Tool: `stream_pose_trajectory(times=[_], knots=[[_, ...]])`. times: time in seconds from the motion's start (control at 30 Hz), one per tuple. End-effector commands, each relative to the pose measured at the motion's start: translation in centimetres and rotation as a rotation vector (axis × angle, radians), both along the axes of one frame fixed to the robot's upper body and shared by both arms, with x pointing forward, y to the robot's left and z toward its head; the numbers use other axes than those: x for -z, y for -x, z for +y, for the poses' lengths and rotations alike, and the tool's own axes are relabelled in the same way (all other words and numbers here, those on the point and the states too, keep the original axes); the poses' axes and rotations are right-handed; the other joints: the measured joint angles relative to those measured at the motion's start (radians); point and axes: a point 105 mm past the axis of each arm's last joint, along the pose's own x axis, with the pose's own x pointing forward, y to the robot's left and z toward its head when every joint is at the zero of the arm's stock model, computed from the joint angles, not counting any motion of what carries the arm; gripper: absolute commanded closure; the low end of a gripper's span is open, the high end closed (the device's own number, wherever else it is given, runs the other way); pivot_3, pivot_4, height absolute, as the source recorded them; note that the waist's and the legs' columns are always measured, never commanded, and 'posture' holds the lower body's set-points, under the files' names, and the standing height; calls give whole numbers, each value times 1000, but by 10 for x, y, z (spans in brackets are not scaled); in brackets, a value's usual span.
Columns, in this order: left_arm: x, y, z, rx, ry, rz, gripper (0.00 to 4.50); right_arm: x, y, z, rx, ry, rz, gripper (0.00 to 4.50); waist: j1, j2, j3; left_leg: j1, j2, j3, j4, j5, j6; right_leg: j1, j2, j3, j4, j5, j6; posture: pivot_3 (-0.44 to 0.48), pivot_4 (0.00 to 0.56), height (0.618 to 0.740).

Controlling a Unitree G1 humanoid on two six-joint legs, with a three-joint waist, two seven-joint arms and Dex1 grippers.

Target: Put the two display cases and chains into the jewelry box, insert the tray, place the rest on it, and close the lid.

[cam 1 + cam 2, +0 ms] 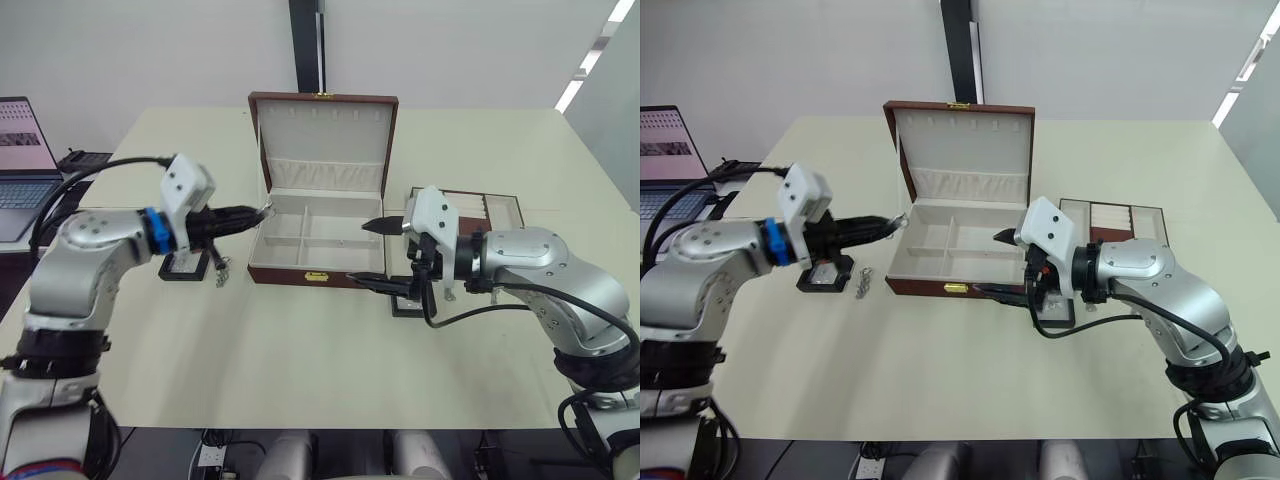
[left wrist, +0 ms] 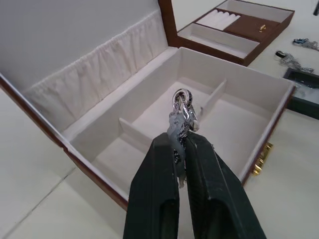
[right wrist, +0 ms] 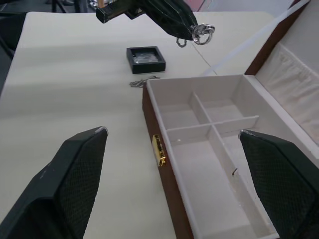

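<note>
The left gripper (image 2: 182, 142), fingers closed on a light, slippery silver chain (image 2: 182, 107) that likely swings, holds it above the open jewelry box (image 1: 318, 240); the right gripper (image 3: 172, 174) gapes wide, empty.

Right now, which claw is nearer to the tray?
The right. The right claw hangs open at the front right corner of the jewelry box, next to the tray. The left claw holds a silver trinket over the box's far left edge.
</note>
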Motion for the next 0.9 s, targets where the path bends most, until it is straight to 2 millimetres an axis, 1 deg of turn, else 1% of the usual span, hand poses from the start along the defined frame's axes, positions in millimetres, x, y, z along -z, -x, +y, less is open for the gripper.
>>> stream_pose_trajectory(times=[0.03, 0.17, 0.3, 0.37, 0.5, 0.9], knots=[[5, -19, -11, -36, -54, 17, 4494, -13, -4, 1, 59, -9, -65, 0, -1, 0, 0, 0, 0, 0, 0, 0, 0, 0, 0, 0, 0, 0, 0, 0, 150, 740], [13, -38, -17, -87, -130, 12, 4494, -17, -7, 4, 85, -12, -74, 0, -14, 0, 0, 0, 0, 1, 0, 0, 0, -1, 2, 0, 1, 0, 0, 0, 150, 740], [18, -52, -13, -152, -213, -19, 4494, -18, -10, 5, 107, -20, -76, 0, -19, 0, 0, 0, 0, 0, 0, 0, 0, -2, 2, 0, 2, 0, 0, 0, 150, 740], [19, -55, -11, -166, -235, -32, 4494, -18, -10, 5, 113, -21, -75, 0, -19, 0, 0, 0, 0, 0, 0, 0, 0, -2, 2, 0, 2, 0, 0, 0, 150, 740], [19, -57, -8, -181, -261, -38, 4494, -18, -11, 5, 121, -22, -73, 0, -18, 0, 0, 0, 0, 0, 0, 0, 0, -2, 1, 0, 2, 0, 0, 0, 150, 740], [21, -55, -11, -188, -271, -26, 4494, -18, -13, 5, 128, -27, -66, 0, -19, 0, 0, 0, 0, 0, 0, 0, 0, -2, 1, 0, 3, 0, 0, 0, 150, 740]])
